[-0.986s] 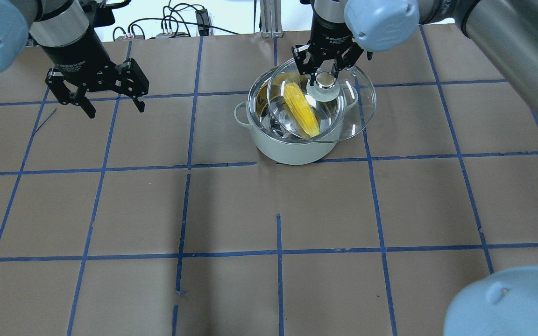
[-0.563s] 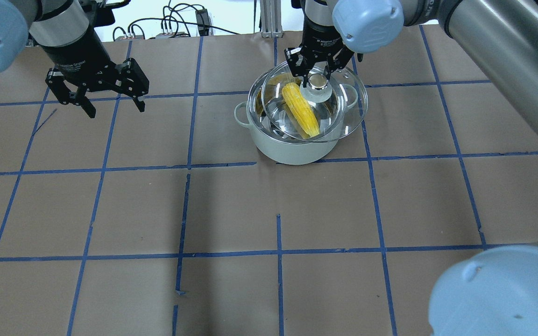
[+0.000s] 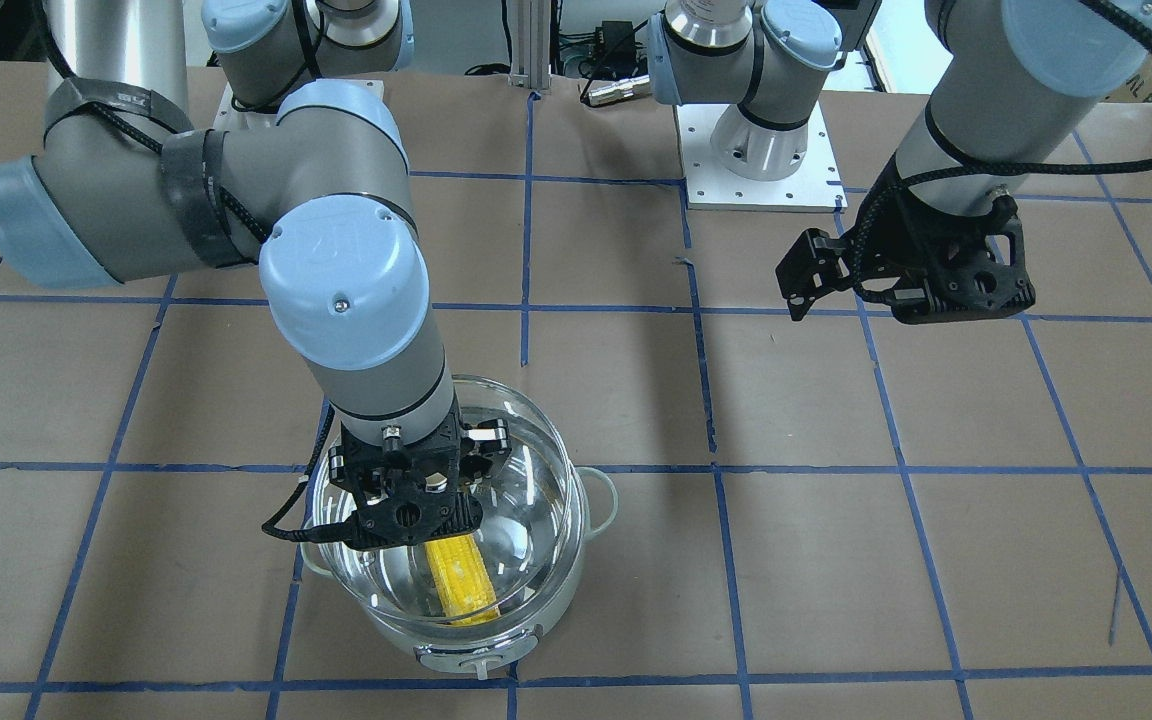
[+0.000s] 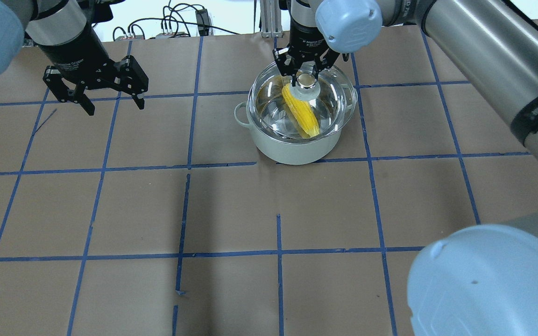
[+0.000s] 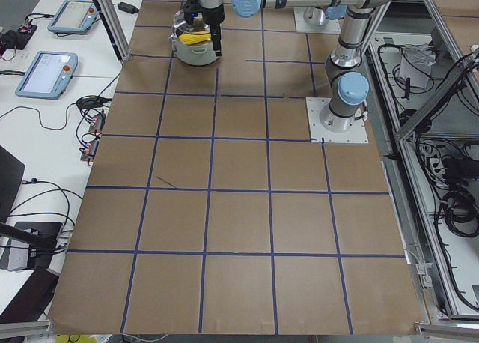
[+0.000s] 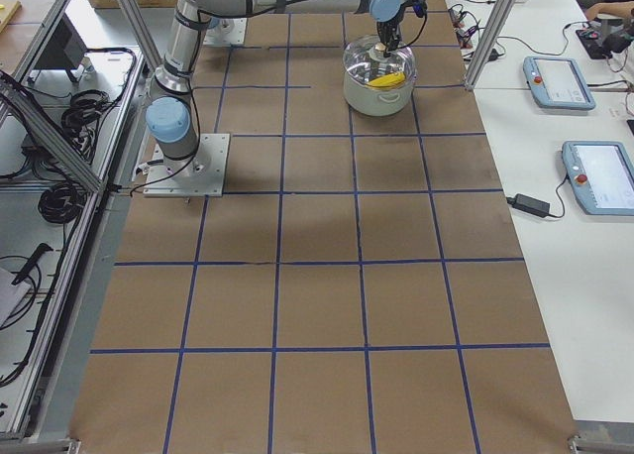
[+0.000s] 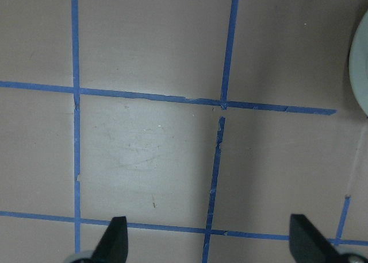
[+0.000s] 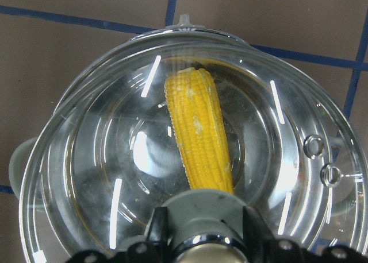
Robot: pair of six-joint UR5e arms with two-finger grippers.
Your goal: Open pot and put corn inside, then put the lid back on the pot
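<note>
Just domed glass lid (image 4: 335,100) over corn (image 4: 303,115)

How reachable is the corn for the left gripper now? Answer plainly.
Probably not: the corn lies in the pot under the glass lid, whose knob the right gripper grips. The left gripper hangs open.

Almost nothing here can be read. The left gripper (image 4: 116,109) carries a line of small white print on its black body, and the right gripper (image 4: 305,80) a similar line; you see both in the overhead view, too blurred to spell out. A black strap (image 4: 537,109) round the right arm (image 4: 474,56) shows white letters, also illegible. In the front-facing view the blue joint cap (image 3: 344,262) bears an embossed mark you cannot make out for certain.
</note>
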